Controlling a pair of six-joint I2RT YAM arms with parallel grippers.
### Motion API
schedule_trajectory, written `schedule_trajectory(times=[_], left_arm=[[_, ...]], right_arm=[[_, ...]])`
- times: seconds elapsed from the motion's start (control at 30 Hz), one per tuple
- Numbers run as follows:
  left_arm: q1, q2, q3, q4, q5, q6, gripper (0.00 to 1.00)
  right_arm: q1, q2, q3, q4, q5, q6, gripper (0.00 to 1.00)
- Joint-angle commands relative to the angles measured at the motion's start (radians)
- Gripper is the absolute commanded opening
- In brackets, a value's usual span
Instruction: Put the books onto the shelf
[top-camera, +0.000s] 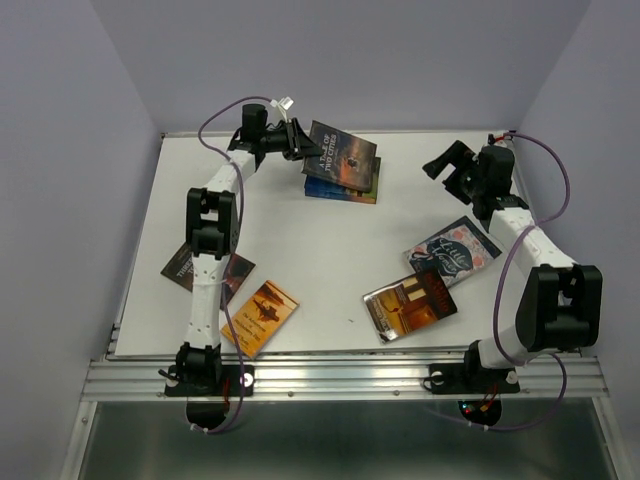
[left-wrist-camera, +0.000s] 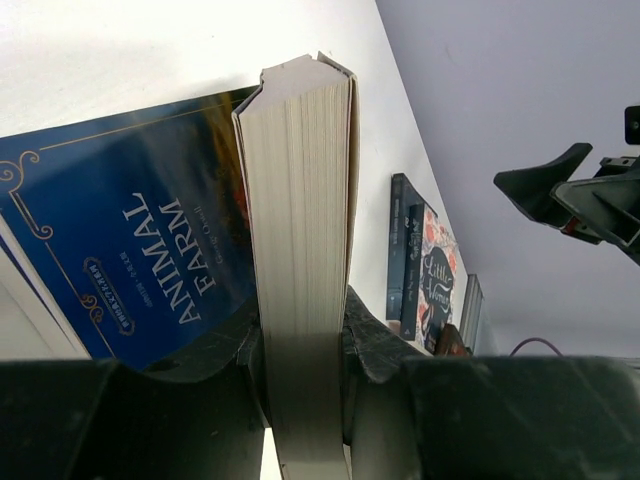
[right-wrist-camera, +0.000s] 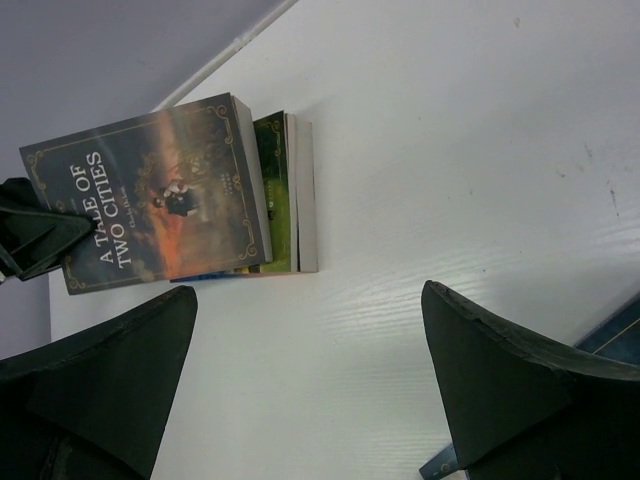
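Left claw (top-camera: 298, 143) was clenched on one edge of the Tale of Two Cities book (top-camera: 342, 153), which hung tilted just over a small pile made of the Animal Farm book (left-wrist-camera: 130, 250) and a green book (right-wrist-camera: 276, 190). Down and to the left of that claw lay the dark brown book (top-camera: 178, 265), partly under the arm, and then the orange book (top-camera: 260, 316) near the front of the table (top-camera: 300, 250). Down and to the right of the claw lay the amber book (top-camera: 410, 305) and the Little Women book (top-camera: 453, 250). Far off to its right, the right claw (top-camera: 445, 170) stood wide open and held nothing. No shelf showed anywhere. The held book could slip or swing, I think, because only a thin edge was pinched. It could also drag the pile along if it came up crooked. If both claws went for the pile, they could bump.
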Motion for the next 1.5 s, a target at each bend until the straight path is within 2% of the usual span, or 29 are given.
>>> schedule_trajectory(times=[0.0,0.47,0.7,0.83,0.97,1.0,1.03,1.1,1.2,1.3,1.33,1.37,1.43,1.47], left_arm=[[-0.002,-0.024,0.098,0.072,0.060,-0.012,0.00],[-0.018,0.103,0.149,0.065,0.049,-0.020,0.00],[-0.021,0.132,0.174,-0.093,-0.024,0.093,0.00],[-0.023,0.172,0.220,-0.143,-0.053,0.133,0.09],[-0.035,0.178,0.238,-0.176,-0.093,0.172,0.11],[-0.040,0.178,0.247,-0.195,-0.113,0.186,0.14],[-0.044,0.178,0.258,-0.224,-0.128,0.213,0.23],[-0.048,0.169,0.257,-0.245,-0.159,0.232,0.32],[-0.046,0.160,0.257,-0.271,-0.214,0.252,0.41],[-0.048,0.154,0.255,-0.290,-0.239,0.265,0.55],[-0.048,0.151,0.255,-0.296,-0.240,0.268,0.64],[-0.048,0.148,0.253,-0.301,-0.250,0.275,0.69],[-0.048,0.137,0.247,-0.308,-0.271,0.281,0.90],[-0.048,0.131,0.246,-0.311,-0.277,0.284,0.92]], right_arm=[[0.005,-0.036,0.022,0.003,0.026,-0.021,1.00],[0.005,-0.025,0.009,-0.001,-0.008,0.010,1.00],[0.005,-0.013,0.009,-0.001,-0.046,0.015,1.00],[0.005,-0.005,0.006,-0.001,-0.063,0.021,1.00],[0.005,0.001,0.006,0.000,-0.077,0.022,1.00],[0.005,0.003,0.008,0.000,-0.081,0.021,1.00],[0.005,0.006,0.009,-0.001,-0.089,0.019,1.00],[0.005,0.009,0.009,0.000,-0.097,0.022,1.00],[0.005,0.009,0.009,-0.001,-0.100,0.021,1.00],[0.005,0.007,0.006,-0.001,-0.103,0.021,1.00],[0.005,0.007,0.005,0.000,-0.101,0.021,1.00],[0.005,0.007,0.005,-0.001,-0.101,0.019,1.00],[0.005,0.009,0.006,-0.001,-0.108,0.021,1.00],[0.005,0.009,0.006,0.000,-0.109,0.019,1.00]])
